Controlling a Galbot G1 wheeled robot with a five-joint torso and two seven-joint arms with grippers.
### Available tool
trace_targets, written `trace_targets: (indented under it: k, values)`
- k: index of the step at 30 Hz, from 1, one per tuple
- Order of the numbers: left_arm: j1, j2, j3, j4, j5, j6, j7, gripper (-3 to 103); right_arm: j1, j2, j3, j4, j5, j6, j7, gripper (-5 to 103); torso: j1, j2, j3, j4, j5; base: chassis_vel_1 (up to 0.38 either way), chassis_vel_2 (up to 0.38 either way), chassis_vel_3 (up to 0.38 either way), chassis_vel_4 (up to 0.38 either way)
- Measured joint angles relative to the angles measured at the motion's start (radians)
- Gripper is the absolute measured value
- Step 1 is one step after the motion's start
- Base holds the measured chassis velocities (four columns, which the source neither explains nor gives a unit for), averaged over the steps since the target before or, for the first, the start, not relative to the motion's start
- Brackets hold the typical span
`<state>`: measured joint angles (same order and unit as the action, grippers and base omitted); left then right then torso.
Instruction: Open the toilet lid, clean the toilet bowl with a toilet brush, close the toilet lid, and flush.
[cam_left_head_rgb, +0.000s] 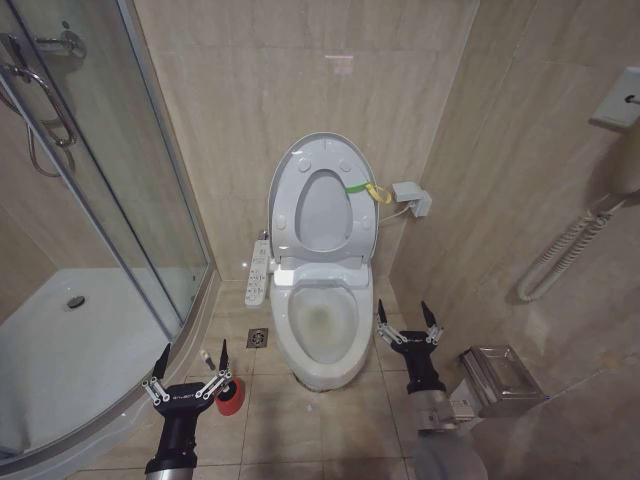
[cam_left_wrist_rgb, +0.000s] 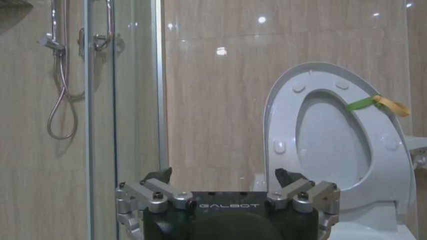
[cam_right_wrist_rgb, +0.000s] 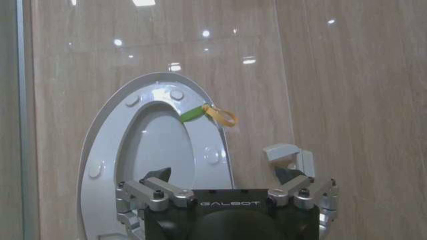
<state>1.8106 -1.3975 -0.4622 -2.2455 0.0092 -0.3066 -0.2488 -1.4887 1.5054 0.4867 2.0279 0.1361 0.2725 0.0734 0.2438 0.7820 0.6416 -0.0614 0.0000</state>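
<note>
lid (cam_left_head_rgb: 320, 205) already up; brush (cam_left_head_rgb: 210, 366) in red cup (cam_left_head_rgb: 230, 396) on floor, well below left gripper (cam_left_head_rgb: 190, 372), gripping nothing, wide open; right gripper (cam_left_head_rgb: 406, 322) open too, empty, beside bowl (cam_left_head_rgb: 320, 345)

Overhead light was even and bright, with specular glare spots on the tiled wall (cam_right_wrist_rgb: 143, 30); focus sharp, shadows soft.
</note>
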Motion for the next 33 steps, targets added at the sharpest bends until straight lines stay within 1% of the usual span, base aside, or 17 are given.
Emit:
trace_targets:
  k: [4,6,9,22,29,33]
  values:
    - [0.0,0.0,0.0,0.0,0.0,0.0,0.0,100,0.009,0.004,0.001,-0.004,-0.005,0.002,0.012,100,0.0,0.0,0.0,0.0,0.0,0.0,0.0,0.0,0.0]
    - [0.0,0.0,0.0,0.0,0.0,0.0,0.0,100,0.013,0.004,0.005,-0.011,-0.025,0.015,0.019,100,0.0,0.0,0.0,0.0,-0.0001,-0.059,0.053,0.048,-0.069]
    - [0.0,0.0,0.0,0.0,0.0,0.0,0.0,100,0.016,0.004,0.007,-0.017,-0.03,0.025,0.022,100,0.0,0.0,0.0,0.0,0.0,-0.033,0.036,0.029,-0.043]
    - [0.0,0.0,0.0,0.0,0.0,0.0,0.0,100,0.063,0.001,0.01,-0.043,-0.032,0.023,0.051,100,0.0,0.0,0.0,0.0,0.0,-0.005,0.001,0.002,-0.004]
    - [0.0,0.0,0.0,0.0,0.0,0.0,0.0,100,0.086,-0.002,0.017,-0.059,-0.031,0.019,0.06,100,0.0,0.0,0.0,0.0,0.0,-0.158,0.072,0.154,-0.075]
    - [0.0,0.0,0.0,0.0,0.0,0.0,0.0,100,0.095,-0.002,0.024,-0.07,-0.049,0.027,0.061,100,0.001,0.0,0.0,-0.0001,0.0002,-0.227,0.119,0.188,-0.118]
